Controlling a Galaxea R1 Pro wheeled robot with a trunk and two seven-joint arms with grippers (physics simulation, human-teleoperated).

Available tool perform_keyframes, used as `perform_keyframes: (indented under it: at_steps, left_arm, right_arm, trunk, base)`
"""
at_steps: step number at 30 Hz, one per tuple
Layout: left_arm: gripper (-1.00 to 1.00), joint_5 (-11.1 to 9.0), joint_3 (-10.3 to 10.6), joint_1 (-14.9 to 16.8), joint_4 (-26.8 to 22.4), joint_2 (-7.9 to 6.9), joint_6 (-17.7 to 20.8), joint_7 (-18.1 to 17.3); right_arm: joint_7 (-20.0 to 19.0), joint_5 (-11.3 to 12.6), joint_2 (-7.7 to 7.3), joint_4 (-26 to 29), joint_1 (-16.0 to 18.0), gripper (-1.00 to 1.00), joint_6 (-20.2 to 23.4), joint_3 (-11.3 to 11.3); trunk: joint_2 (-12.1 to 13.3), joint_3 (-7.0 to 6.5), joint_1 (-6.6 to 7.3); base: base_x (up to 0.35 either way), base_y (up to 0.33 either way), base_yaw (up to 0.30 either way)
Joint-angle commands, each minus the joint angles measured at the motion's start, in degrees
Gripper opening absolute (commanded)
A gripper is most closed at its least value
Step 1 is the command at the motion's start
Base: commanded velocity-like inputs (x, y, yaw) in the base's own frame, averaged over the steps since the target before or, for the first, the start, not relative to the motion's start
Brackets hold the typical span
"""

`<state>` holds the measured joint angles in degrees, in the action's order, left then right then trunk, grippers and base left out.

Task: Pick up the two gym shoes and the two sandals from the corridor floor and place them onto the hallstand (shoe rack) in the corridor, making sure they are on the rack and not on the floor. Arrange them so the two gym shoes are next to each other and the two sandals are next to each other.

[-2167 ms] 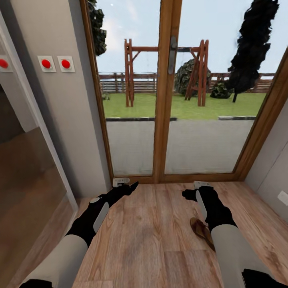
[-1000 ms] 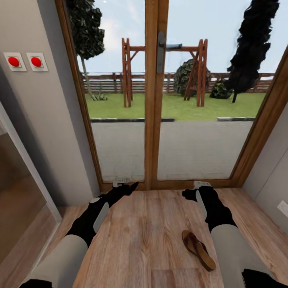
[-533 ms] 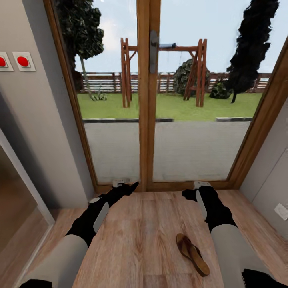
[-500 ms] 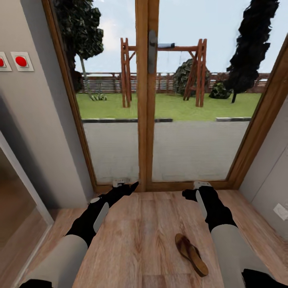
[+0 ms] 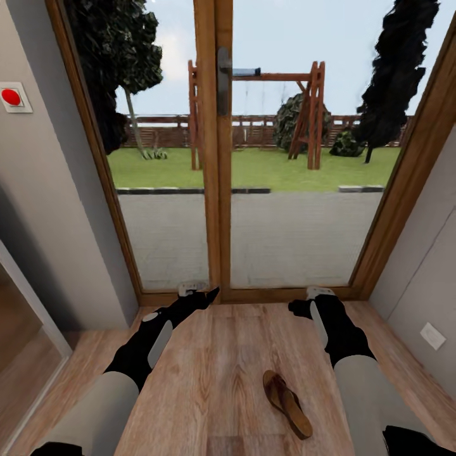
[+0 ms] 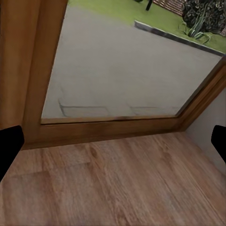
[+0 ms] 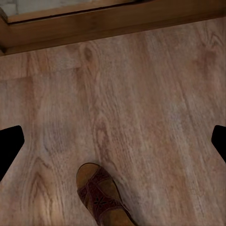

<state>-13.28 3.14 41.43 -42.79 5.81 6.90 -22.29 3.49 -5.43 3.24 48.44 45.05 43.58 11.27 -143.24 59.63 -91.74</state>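
Whole view swings right since earlier frames (camera turn, not shift of things): wall switch point(image 5: 11, 97) slides toward left edge, sandal point(image 5: 287, 404) comes out from behind right arm. Sandal lies alone on corridor floor point(image 5: 215, 373), before glass door point(image 5: 215, 158), near right forearm. Left gripper point(image 5: 197, 292) and right gripper point(image 5: 310, 303) hover apart, fingers spread, empty. Step: search and approach. Next: lower right gripper onto sandal, pinch its strap.

Matt brown leather-look sandal point(image 5: 287, 403) on grainy wood-plank floor point(image 5: 215, 367).
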Motion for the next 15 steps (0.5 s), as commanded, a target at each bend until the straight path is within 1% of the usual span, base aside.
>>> perform_keyframes:
  at_steps: [1, 5, 10, 15]
  left_arm:
    - [1.0, -0.61, 0.0, 0.01, -0.08, 0.0, 0.57, -0.13]
    - [1.0, -0.61, 0.01, 0.03, -0.08, 0.01, 0.57, -0.13]
    - [1.0, -0.61, -0.04, 0.04, -0.07, 0.0, 0.57, -0.13]
    - [1.0, -0.61, -0.01, 0.01, -0.05, -0.01, 0.57, -0.13]
  right_arm:
    - [-0.24, -0.55, 0.08, 0.07, 0.04, 1.0, 0.28, 0.18]
    - [-0.24, -0.55, 0.06, 0.07, 0.04, 1.0, 0.28, 0.21]
    - [-0.24, -0.55, 0.07, 0.05, 0.04, 1.0, 0.28, 0.23]
    - [-0.24, -0.55, 0.02, 0.07, 0.04, 1.0, 0.28, 0.24]
  trunk:
    - [-0.02, 0.06, 0.01]
    - [-0.02, 0.14, 0.01]
    - [-0.02, 0.31, 0.01]
    - [-0.02, 0.38, 0.01]
  base:
    - [0.0, -0.013, 0.0]
    - [0.0, -0.002, 0.129]
    - [0.0, 0.0, 0.22]
    - [0.0, 0.0, 0.098]
